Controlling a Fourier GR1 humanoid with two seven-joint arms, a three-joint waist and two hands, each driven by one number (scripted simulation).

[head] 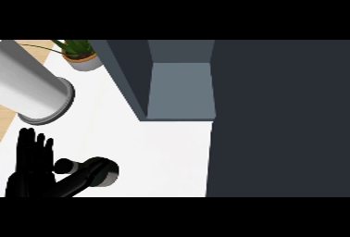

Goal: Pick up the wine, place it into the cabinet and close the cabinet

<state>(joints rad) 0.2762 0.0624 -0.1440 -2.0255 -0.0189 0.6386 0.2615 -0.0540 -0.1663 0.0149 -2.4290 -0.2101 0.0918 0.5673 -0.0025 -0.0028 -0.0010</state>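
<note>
- a broad grey cylinder came in from the upper left edge of the head view and slanted down toward the counter's middle, ending in a round grey collar.
- below that collar, my left hand [33, 159] stood near the lower left edge with its black fingers [27, 141] straight and pointing up the view, set side by side. it was open and held nothing.
- the palm faced flat to the view, and the heel of the hand ran into a black mass at the bottom edge.
- just right of the hand, the wine [85, 173] stood upright on the white counter [164, 152], a black bottle with a small round cap toward the hand and its wide base to the right.
- i could not tell whether the thumb side of my hand touched the bottle's neck or only sat just beside it; the two dark shapes merged there.
- at the top left, a potted plant [80, 54] stood on the counter, green leaves over a grey pot.
- right of the plant, the cabinet [179, 88] stood open, its grey-blue inside showing between dark walls, with the wine well apart from it.
- the cabinet door [280, 120] filled the right side as one dark slab.
- my right hand showed nowhere in the view.
</note>
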